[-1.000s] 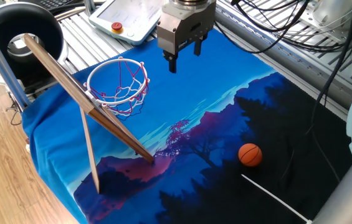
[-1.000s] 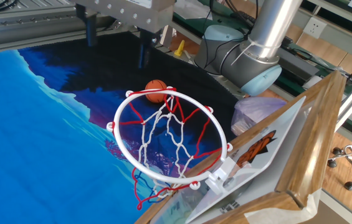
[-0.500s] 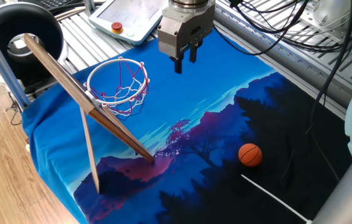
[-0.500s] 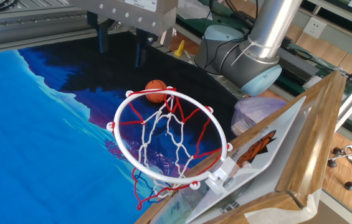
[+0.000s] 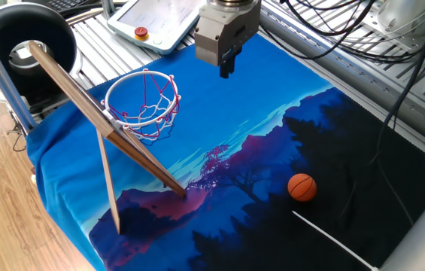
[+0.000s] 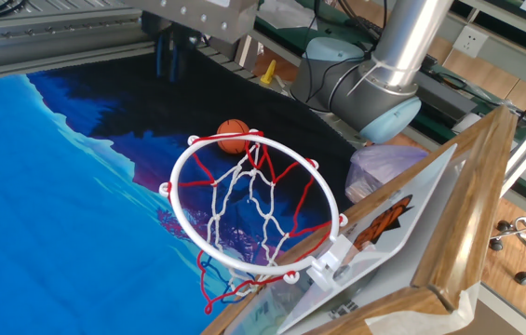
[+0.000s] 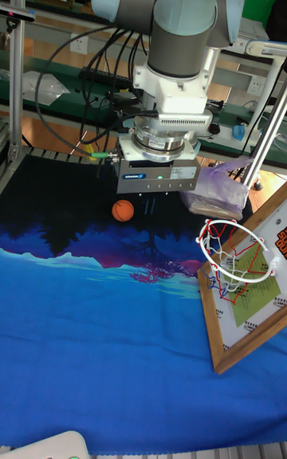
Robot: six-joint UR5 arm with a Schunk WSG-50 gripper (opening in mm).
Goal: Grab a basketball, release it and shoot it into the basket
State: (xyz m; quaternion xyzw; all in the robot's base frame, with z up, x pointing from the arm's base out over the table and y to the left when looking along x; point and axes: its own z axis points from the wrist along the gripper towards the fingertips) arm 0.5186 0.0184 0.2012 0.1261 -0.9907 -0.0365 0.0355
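Note:
The orange basketball (image 5: 302,187) lies on the dark part of the blue cloth at the near right, also seen behind the hoop (image 6: 233,136) and left of the arm (image 7: 122,210). The basket (image 5: 152,117) is a white ring with a red-and-white net (image 6: 249,200), fixed to a tilted wooden board (image 5: 84,105) at the left. My gripper (image 5: 226,69) hangs in the air above the cloth, right of the basket and far from the ball. Its fingers (image 6: 166,63) are pressed together, shut on nothing.
A big black ring (image 5: 50,26) stands at the back left, beyond the board. A white pendant with a red button (image 5: 142,32) lies behind the cloth. A thin white strip (image 5: 332,241) crosses the cloth near the ball. A plastic bag (image 7: 215,188) sits by the arm's base.
The gripper's fingers have closed from open to shut, with nothing between them. The gripper has shifted slightly sideways. Ball and basket have not moved.

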